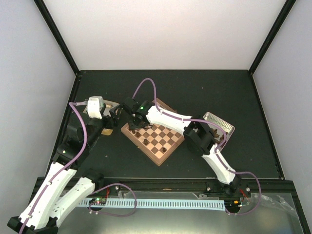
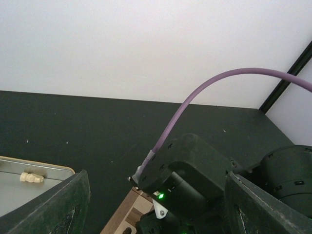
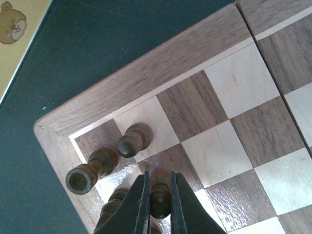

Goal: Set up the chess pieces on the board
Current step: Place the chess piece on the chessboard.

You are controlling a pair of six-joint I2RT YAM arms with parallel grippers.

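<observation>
Item, placement under way: right gripper (image 3: 160,179) clamped on one dark chess piece (image 3: 160,197) at the board (image 3: 146,73) corner beside two standing pieces (image 3: 134,140); next probably calls for an upright release; left gripper (image 2: 157,200) spread wide, empty.

Board (image 1: 155,141) turned corner-on at centre of dark table (image 1: 195,92). A few chess pieces (image 1: 146,141) standing near its 9 o'clock corner. Right gripper (image 1: 137,127) down at that corner, arm reaching in from 5 o'clock. Left gripper (image 1: 115,113) at 10 o'clock of board, beside gold tray (image 1: 110,103). Metal tray (image 1: 220,123) at 3 o'clock, partly behind right arm.
</observation>
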